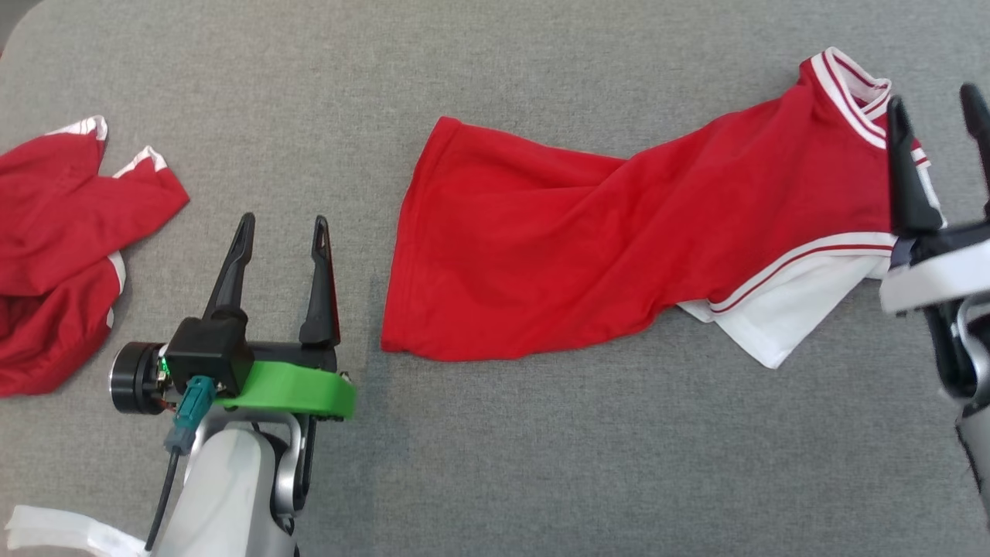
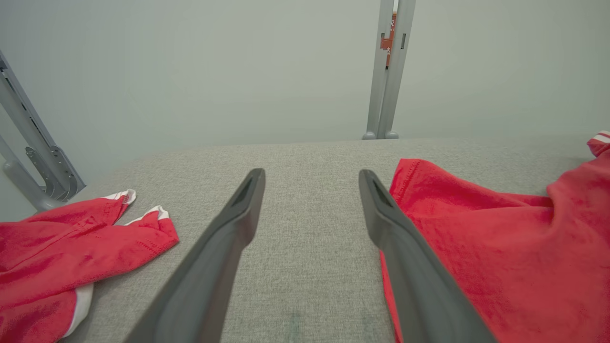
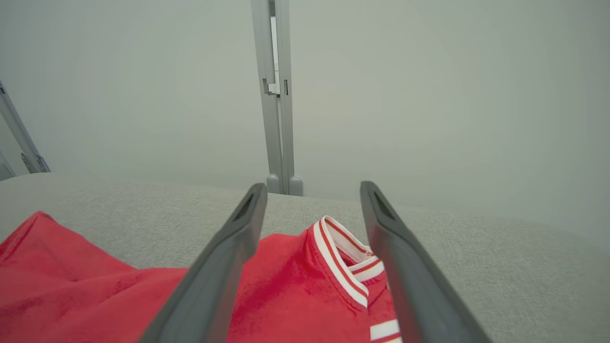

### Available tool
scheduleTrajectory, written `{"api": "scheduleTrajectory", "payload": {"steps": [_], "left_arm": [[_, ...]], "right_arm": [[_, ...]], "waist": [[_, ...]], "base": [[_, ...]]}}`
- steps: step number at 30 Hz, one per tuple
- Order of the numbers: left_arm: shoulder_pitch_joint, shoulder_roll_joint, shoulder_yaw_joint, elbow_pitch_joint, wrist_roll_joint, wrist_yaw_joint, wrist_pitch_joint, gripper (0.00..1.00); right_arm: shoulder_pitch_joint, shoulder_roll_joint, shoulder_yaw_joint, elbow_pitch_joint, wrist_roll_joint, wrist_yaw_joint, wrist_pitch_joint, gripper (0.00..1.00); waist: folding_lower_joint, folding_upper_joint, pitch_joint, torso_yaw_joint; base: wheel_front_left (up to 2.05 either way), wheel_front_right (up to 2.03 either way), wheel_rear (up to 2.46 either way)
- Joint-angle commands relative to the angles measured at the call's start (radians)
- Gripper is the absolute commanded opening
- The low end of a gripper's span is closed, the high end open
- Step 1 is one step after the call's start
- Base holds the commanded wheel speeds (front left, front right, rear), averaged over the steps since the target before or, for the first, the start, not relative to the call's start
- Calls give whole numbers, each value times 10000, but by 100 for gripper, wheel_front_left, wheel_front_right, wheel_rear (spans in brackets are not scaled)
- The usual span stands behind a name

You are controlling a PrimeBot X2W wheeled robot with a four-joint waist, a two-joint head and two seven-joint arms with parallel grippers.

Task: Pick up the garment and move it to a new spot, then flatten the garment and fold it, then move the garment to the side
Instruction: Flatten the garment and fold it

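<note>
The garment (image 1: 580, 232) is a red shirt with a white sleeve and a red-and-white striped collar (image 1: 851, 89). It lies stretched from the middle of the grey table to the right, hem to the left. My right gripper (image 1: 934, 97) is open at the far right, just over the collar end, holding nothing. In the right wrist view the collar (image 3: 333, 247) lies between and below the open right gripper (image 3: 313, 186). My left gripper (image 1: 284, 220) stands open left of the hem, over bare table. In the left wrist view the garment (image 2: 500, 247) lies beside the right finger of my left gripper (image 2: 310, 172).
A second red garment (image 1: 54, 224) with white trim lies crumpled at the table's left edge, also in the left wrist view (image 2: 71, 238). The padded grey table (image 1: 541, 464) runs wide in front. Grey metal posts (image 2: 388, 71) stand behind its far edge.
</note>
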Motion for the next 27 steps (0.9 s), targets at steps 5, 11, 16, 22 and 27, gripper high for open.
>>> {"api": "scheduleTrajectory", "payload": {"steps": [5, 11, 16, 22, 27], "left_arm": [[552, 230, 192, 96, -26, 24, -34, 100], [959, 395, 296, 125, -126, 109, -8, 100], [1204, 485, 357, 52, -197, 195, 100, 100], [1282, 546, 314, -40, -213, 256, 146, 100], [963, 465, -31, 23, -211, 11, 532, 100]], "right_arm": [[1846, 738, -321, -1346, -310, -17, -30, 100], [3313, 1394, -201, -2279, -486, -17, -30, 100], [3895, 1696, -255, -2715, -536, -16, 132, 100], [4021, 1795, -331, -2972, -586, -16, 325, 100], [4064, 1843, -328, -3072, -573, -16, 462, 100]], "waist": [[0, 0, -1016, -656], [0, 0, -1425, -967], [0, 0, -1558, -1056], [0, 0, -1550, -1058], [0, 0, -1360, -1107]], "base": [[0, 0, 0], [0, 0, 0], [0, 0, 0], [0, 0, 0], [0, 0, 0]]}}
